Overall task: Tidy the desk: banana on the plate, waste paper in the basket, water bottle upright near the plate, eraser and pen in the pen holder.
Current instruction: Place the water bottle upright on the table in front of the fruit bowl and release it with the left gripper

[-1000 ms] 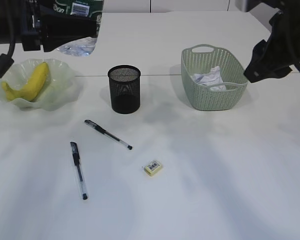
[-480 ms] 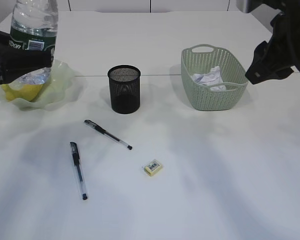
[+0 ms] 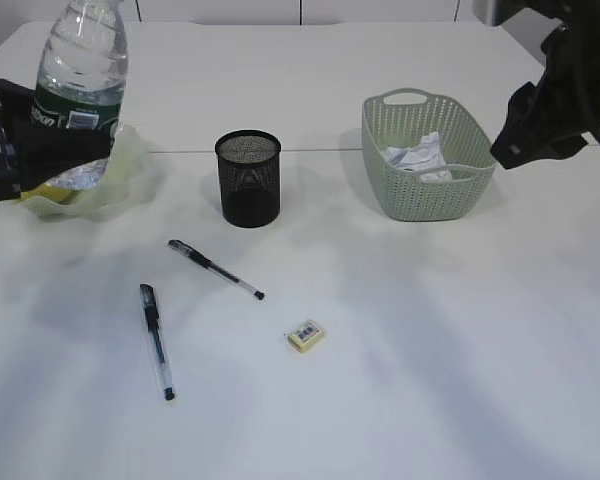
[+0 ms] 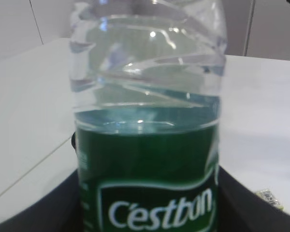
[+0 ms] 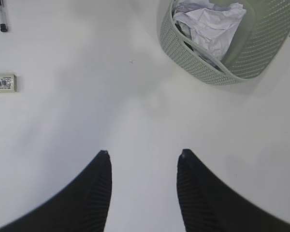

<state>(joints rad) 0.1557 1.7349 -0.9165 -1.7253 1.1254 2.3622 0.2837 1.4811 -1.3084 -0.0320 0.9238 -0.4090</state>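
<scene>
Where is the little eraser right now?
In the exterior view the eraser lies flat on the table, front of centre, just right of the two pens and nearer the camera than the black pen holder.

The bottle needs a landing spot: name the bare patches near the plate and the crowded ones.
Bare tabletop lies between the plate and pen holder, and in front of the plate, left of the two pens. The left gripper holds the water bottle upright over the plate, which the banana fills.
</scene>
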